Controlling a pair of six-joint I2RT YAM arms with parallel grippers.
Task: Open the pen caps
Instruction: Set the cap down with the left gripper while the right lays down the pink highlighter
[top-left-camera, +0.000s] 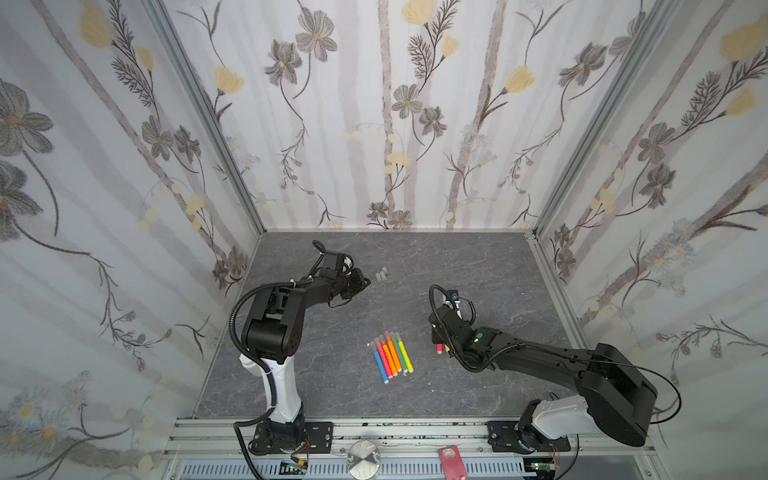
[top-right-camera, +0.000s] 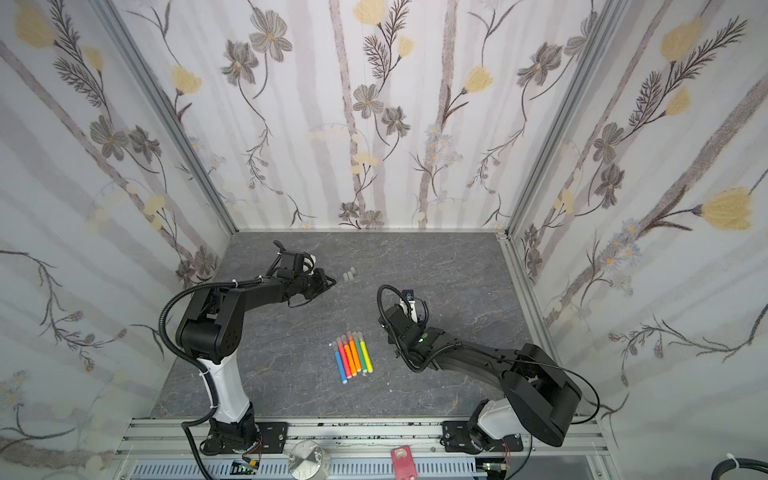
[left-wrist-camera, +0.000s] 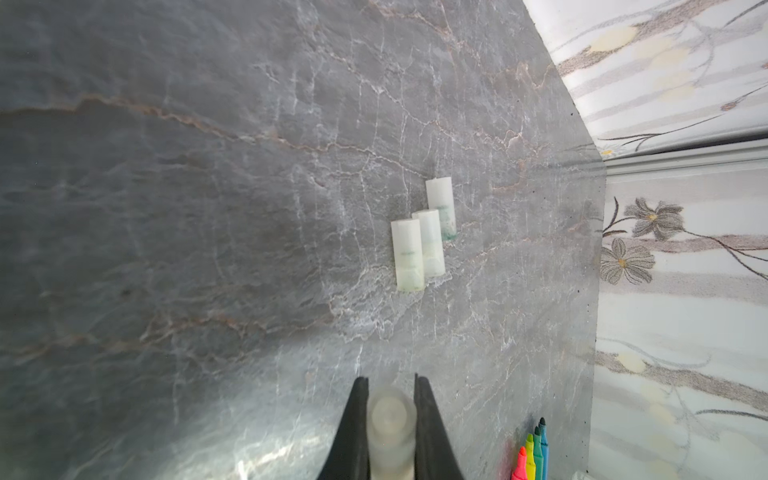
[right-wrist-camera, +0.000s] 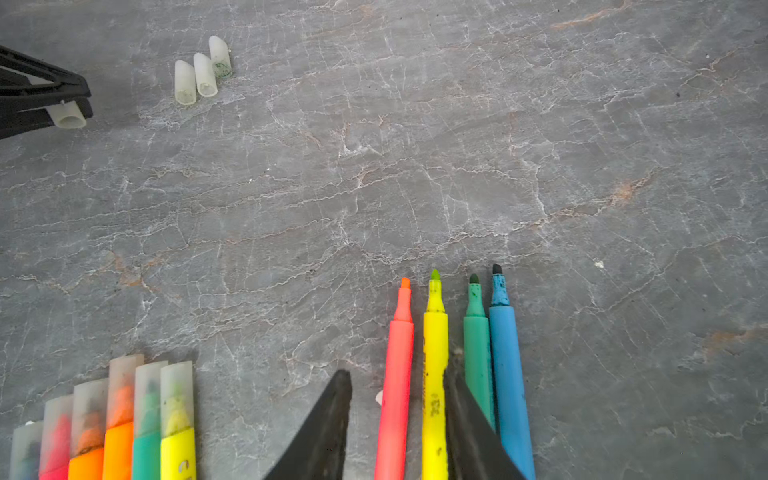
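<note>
My left gripper (left-wrist-camera: 390, 380) is shut on one translucent pen cap (left-wrist-camera: 390, 419) and hovers just short of three loose pen caps (left-wrist-camera: 419, 245) that lie side by side on the grey slab; both top views show those caps (top-left-camera: 382, 276) (top-right-camera: 350, 275). Several capped pens (top-left-camera: 390, 357) (right-wrist-camera: 112, 419) lie in a row mid-table. Several uncapped pens (right-wrist-camera: 478, 353), pink, yellow, green and blue, lie under my right gripper (right-wrist-camera: 397, 374). It is open, with the pink pen (right-wrist-camera: 397, 374) and yellow pen (right-wrist-camera: 435, 374) lying between its fingers. The right arm hides most of them in both top views.
Flower-papered walls (top-left-camera: 124, 208) close the grey marble-look table (top-left-camera: 478, 266) on three sides. An aluminium rail (top-left-camera: 395, 432) with both arm bases runs along the front edge. A pink object (top-left-camera: 451, 459) and a metal disc (top-left-camera: 364, 457) sit below the rail.
</note>
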